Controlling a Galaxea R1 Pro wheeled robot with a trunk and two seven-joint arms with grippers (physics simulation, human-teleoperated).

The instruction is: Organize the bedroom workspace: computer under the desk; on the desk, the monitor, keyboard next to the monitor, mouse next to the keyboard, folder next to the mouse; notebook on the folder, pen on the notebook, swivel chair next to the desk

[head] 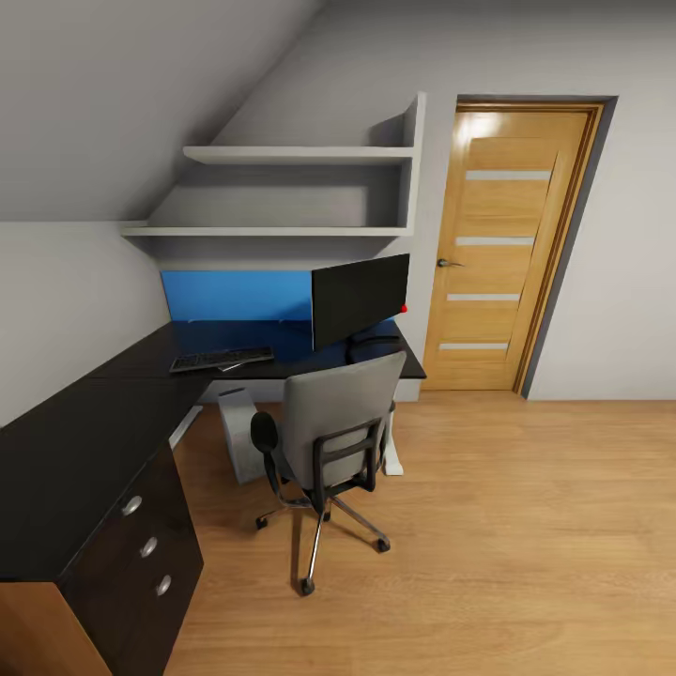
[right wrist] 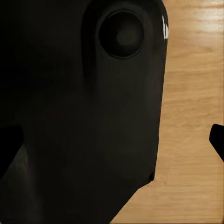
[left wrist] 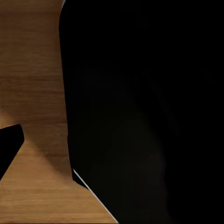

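Head view: the swivel chair (head: 340,427) stands against the bench (head: 84,451), its back to the camera and hiding the seat, so whether the folder lies there cannot be told. The monitor (head: 360,299) and keyboard (head: 222,359) sit on the bench; the computer (head: 238,434) is underneath. Reaching over the backrest could roll the chair on its castors.

Left wrist view: dark robot body over wood floor (left wrist: 32,70); that end effector's opening cannot be told.

Right wrist view: the same, with floor alongside; opening again cannot be told, so any approach goes in blind.

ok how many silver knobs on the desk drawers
3, in a column on the black drawer front under the near end of the desk: top, middle, bottom.
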